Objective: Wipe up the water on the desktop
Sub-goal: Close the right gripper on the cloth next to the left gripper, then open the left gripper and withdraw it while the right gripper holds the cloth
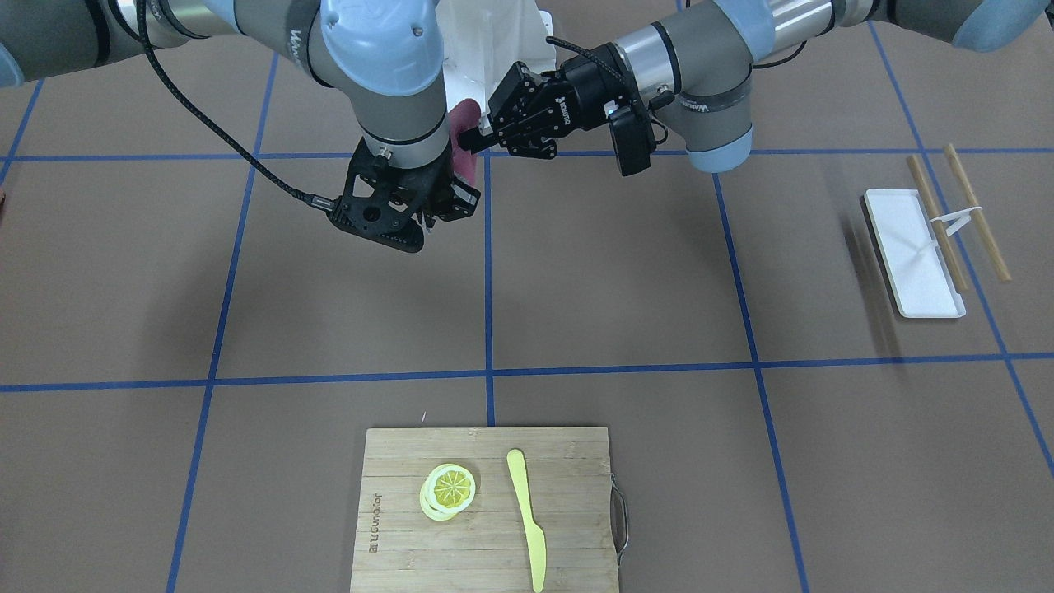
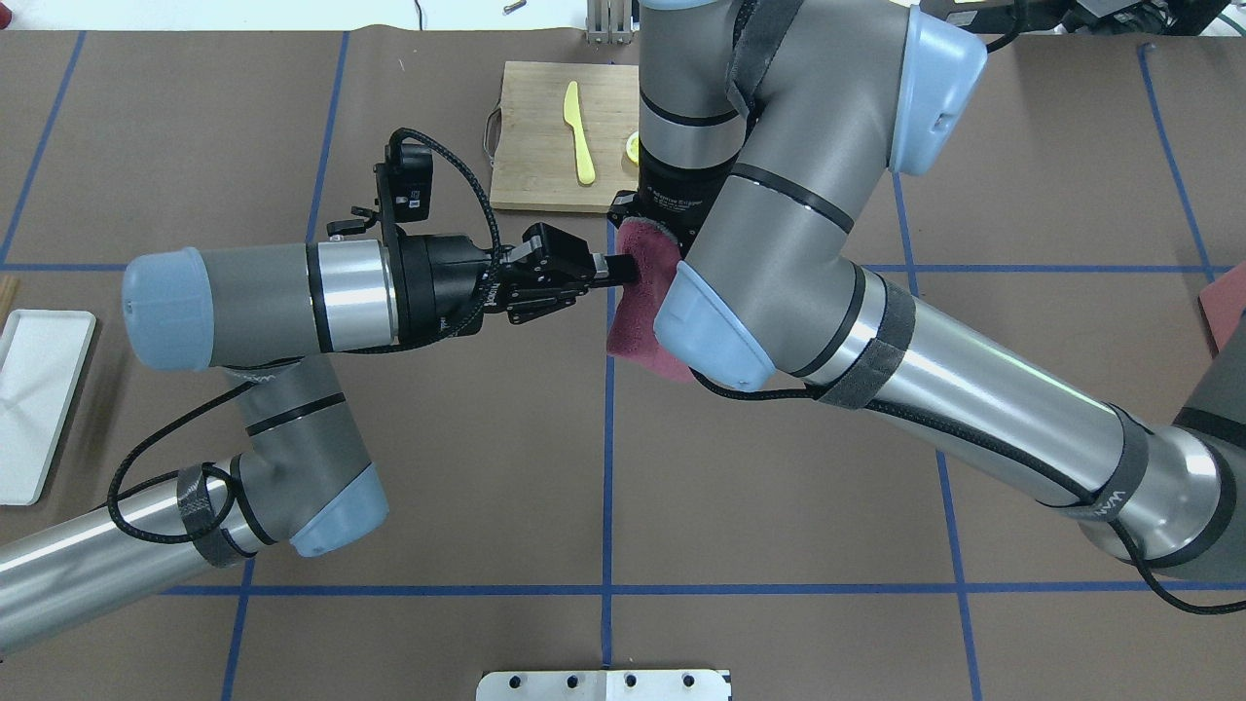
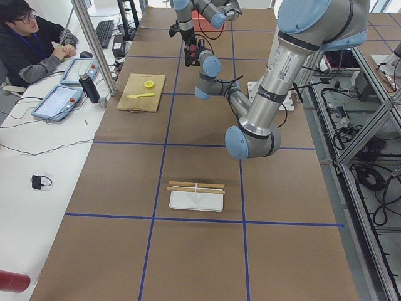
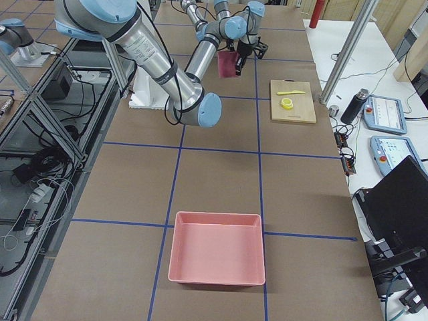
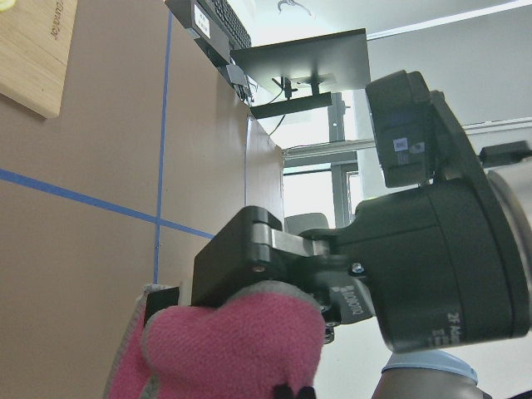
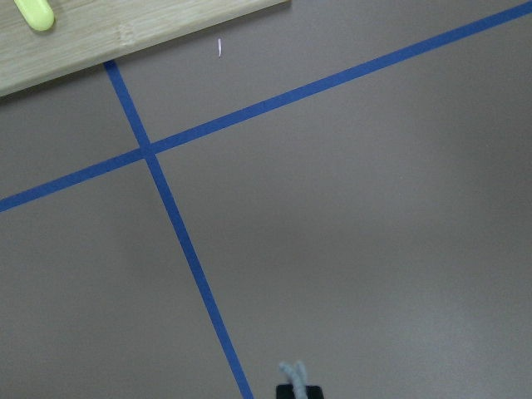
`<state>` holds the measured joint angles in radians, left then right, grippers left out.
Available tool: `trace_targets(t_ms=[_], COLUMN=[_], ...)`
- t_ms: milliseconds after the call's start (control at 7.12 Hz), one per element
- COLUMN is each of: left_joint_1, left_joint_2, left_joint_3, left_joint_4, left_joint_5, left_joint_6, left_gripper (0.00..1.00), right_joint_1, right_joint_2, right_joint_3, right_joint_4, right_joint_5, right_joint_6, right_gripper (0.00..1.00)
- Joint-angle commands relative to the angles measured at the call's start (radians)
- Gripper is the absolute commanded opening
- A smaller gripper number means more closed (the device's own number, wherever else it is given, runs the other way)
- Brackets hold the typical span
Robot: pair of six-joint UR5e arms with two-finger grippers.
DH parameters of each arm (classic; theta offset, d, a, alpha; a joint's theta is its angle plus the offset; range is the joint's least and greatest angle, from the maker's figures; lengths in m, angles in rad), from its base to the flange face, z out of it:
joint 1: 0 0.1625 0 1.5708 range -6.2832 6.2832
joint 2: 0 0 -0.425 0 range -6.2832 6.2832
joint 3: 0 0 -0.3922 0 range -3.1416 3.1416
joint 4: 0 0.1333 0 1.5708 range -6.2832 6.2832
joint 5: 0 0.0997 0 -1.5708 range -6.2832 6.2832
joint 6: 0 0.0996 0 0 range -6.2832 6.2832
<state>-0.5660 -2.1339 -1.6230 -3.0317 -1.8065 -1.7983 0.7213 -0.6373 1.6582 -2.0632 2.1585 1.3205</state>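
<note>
A dark pink fuzzy cloth (image 2: 638, 321) is held up in the air by the left gripper (image 2: 615, 269) and the right gripper (image 6: 298, 391), above the big flat brown desktop with thin blue tape lines (image 1: 617, 272).

The cloth is pinched from the side by the left gripper, whose jaws are closed on it. The right gripper is pointed straight down just beside it. Its jaws look closed too, and a small grey bit of the cloth's edge is seen at its tip, so it is judged to be holding the cloth as well. The cloth is hung with its long side up and down, and no part of it is seen touching anything below. The desktop lies straight under both grippers, near where two tape lines cross. No water can be made out on it. The next move is judged to be downward, so that the cloth is laid on the desktop, and the right gripper is the one aimed that way.
</note>
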Motion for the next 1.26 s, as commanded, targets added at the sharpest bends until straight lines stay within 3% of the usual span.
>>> trace_targets(t_ms=[0,561,702,1123], left_joint_1=[0.0,-0.021,-0.053,-0.314], left_joint_2=[0.005,0.041,0.058,0.083], left_joint_3=[0.0,0.0,-0.002,-0.008], left_joint_4=[-0.016,-0.002,0.002,0.167], left_joint_5=[-0.001,-0.013,-0.058,-0.435], left_joint_6=[0.016,0.089,0.089,0.097], left_gripper=[0.99,0.99,0.99,0.99], right_joint_1=[0.001,0.007,0.007,0.009], right_joint_2=[-0.001,-0.007,-0.012,-0.051], right_joint_3=[0.003,0.017,0.025,0.086], right_joint_4=[0.0,0.0,0.0,0.0], right_joint_5=[-0.002,-0.014,-0.029,-0.087], right_joint_6=[-0.001,0.0,0.0,0.0], right_gripper=[0.0,0.0,0.0,0.0])
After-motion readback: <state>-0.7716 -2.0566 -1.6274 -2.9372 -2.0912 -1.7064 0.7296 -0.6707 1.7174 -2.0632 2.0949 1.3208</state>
